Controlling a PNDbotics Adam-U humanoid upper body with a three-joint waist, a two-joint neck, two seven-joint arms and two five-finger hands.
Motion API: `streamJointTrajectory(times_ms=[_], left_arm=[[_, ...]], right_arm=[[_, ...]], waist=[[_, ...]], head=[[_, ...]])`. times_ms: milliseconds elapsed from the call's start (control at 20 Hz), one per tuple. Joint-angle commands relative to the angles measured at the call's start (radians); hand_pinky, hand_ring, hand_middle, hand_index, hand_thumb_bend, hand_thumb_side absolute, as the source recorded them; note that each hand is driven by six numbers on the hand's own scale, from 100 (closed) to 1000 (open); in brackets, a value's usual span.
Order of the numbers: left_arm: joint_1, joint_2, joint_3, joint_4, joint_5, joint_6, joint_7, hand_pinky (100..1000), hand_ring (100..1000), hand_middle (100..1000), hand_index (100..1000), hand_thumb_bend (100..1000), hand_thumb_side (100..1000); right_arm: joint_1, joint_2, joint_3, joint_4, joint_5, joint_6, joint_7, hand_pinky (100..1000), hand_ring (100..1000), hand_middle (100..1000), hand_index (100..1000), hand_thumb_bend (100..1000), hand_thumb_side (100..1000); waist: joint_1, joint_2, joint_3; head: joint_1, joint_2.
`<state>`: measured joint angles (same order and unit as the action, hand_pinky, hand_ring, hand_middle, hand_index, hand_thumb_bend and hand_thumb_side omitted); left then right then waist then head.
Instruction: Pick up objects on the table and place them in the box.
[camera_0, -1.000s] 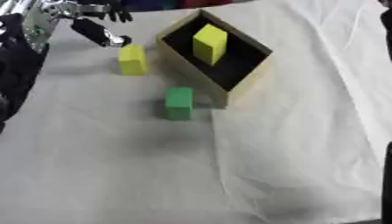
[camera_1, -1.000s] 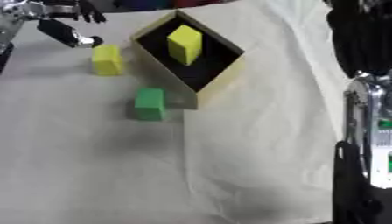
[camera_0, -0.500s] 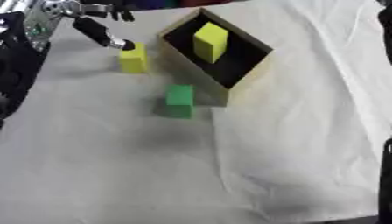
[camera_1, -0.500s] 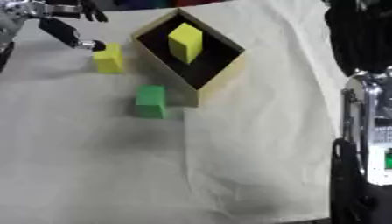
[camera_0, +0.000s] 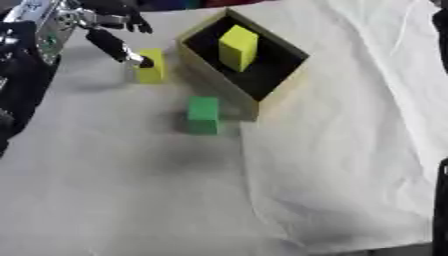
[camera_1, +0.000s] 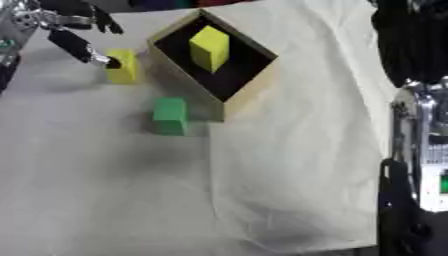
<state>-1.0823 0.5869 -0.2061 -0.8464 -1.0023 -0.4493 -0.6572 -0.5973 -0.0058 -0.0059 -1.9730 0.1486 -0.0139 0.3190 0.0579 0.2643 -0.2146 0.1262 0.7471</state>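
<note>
Left hand reached in from the upper left with its fingers spread and released; one long black finger slanted down until its tip met the upper left edge of the small yellow rectangular block. A second before, that fingertip had stood a little short of the block, which itself lay in the same place. Just right of it sat the open tan cardboard box, turned cornerwise, its dark inside holding a second yellow block that sat flat. Left of the box's near corner, close beside its wall, lay the small green rectangular block, unmoved. All rested on the white cloth-covered worktop, creased toward the right, its near edge showing at the lower right. Broad bare cloth lay below the green block and to the right of the box. At the right border of the right eye view stood the right arm, black and silver; whether that hand was spread or clenched could not be told.
</note>
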Motion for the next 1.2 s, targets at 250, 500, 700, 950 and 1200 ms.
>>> streamJointTrajectory(times_ms=[250,500,700,950,1200], left_arm=[[-0.010,0.007,0.002,0.010,-0.028,-0.124,-0.090,784,837,832,936,495,817],[-0.009,-0.003,0.002,0.017,-0.051,-0.121,-0.076,780,834,827,929,502,810],[-0.006,-0.009,0.005,0.029,-0.075,-0.118,-0.061,775,831,816,920,488,791],[-0.007,-0.015,0.014,0.039,-0.110,-0.105,-0.026,762,821,793,898,463,723],[-0.006,-0.021,0.017,0.045,-0.143,-0.094,0.019,731,792,723,844,404,640]], right_arm=[[-0.010,-0.003,-0.001,-0.022,0.001,0.003,-0.002,787,778,590,722,100,1000],[-0.013,-0.001,-0.001,-0.022,0.000,0.003,-0.001,787,778,590,722,100,1000],[-0.015,0.001,-0.002,-0.023,0.000,0.004,-0.001,787,778,590,722,100,1000],[-0.016,0.004,-0.002,-0.025,-0.001,0.005,0.000,788,778,590,722,100,1000],[-0.016,0.005,-0.002,-0.027,-0.003,0.005,0.001,788,779,590,722,100,1000]], waist=[[-0.003,-0.017,-0.003],[-0.004,-0.012,-0.007],[-0.005,-0.008,-0.010],[-0.007,-0.004,-0.012],[-0.009,-0.001,-0.012]], head=[[0.006,-0.007],[0.011,-0.014],[0.013,-0.018],[0.017,-0.024],[0.018,-0.025]])
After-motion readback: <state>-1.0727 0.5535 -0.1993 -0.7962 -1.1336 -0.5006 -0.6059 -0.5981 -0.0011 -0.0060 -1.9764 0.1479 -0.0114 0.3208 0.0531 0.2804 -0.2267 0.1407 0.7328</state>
